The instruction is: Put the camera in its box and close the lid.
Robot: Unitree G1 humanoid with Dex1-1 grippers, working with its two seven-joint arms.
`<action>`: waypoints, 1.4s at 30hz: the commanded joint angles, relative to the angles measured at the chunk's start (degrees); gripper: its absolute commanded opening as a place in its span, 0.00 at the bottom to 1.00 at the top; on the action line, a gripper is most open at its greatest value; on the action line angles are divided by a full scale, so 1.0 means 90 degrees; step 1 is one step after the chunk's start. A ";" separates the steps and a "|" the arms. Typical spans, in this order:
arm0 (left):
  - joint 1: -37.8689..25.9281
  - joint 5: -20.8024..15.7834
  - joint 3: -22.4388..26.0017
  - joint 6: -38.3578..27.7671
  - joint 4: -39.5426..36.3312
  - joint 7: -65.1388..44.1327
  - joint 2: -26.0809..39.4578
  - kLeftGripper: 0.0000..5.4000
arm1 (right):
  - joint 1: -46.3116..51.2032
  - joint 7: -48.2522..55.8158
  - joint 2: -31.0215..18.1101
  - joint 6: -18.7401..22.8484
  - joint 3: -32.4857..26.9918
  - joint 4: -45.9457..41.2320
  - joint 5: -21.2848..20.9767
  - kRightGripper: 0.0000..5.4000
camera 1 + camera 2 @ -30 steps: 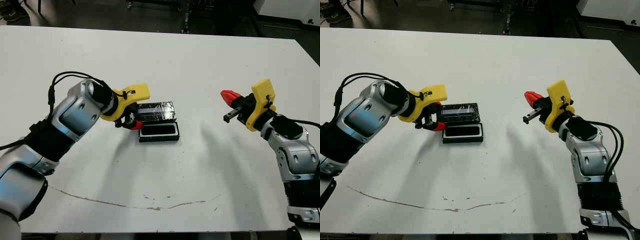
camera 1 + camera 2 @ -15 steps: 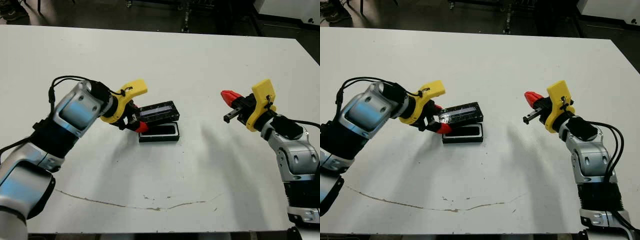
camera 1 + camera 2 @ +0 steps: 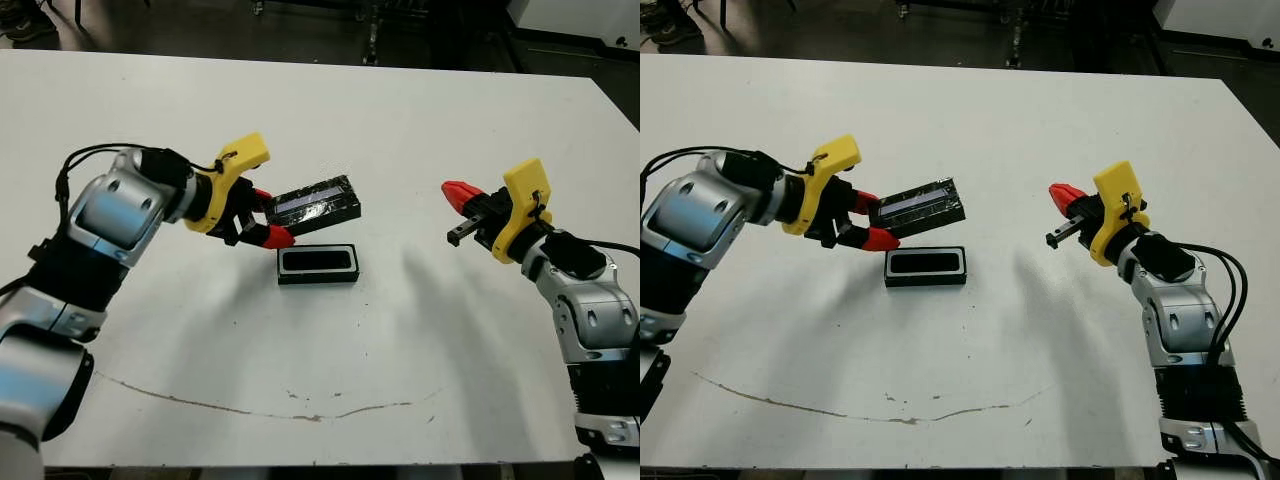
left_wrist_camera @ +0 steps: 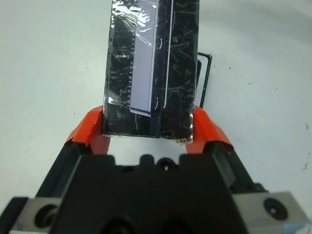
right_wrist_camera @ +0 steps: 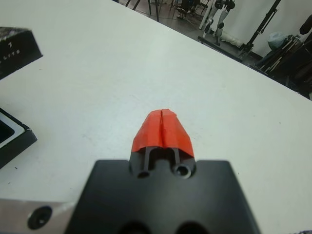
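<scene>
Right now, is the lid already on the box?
No. The left gripper holds the lid tilted above the table, apart from the box, which lies open.

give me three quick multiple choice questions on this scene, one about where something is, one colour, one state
1. Where is the lid?
A. lying on the box
B. held above the table, behind the box
C. at the right gripper

2. What colour lines the box inside?
A. white
B. red
C. yellow

3. What state is the right gripper in?
A. shut on the lid
B. wide open
C. shut, holding nothing

Answers: 1 B, the left gripper clamps the lid's near end between its red fingers and the lid is tilted clear of the box. 2 A, a white rim shows inside the black tray. 3 C, its two red tips meet with nothing between them, over bare table.
</scene>
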 commanded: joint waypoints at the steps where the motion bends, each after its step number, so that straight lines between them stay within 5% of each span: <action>1: 0.0203 0.0144 -0.0036 -0.0554 0.0101 -0.0107 0.0138 0.59 | 0.0108 -0.0006 -0.0057 -0.0030 0.0012 0.0006 -0.0020 0.00; 10: 0.0427 0.0324 -0.0064 -0.1208 0.0429 -0.0216 0.0134 0.59 | 0.0121 -0.0011 -0.0064 0.0083 -0.0020 -0.0020 0.0020 0.00; 42: 0.0815 0.0416 -0.0337 -0.0839 0.0446 -0.1024 0.0372 0.59 | 0.0129 -0.0019 -0.0083 0.0205 0.0003 -0.0108 -0.0002 0.00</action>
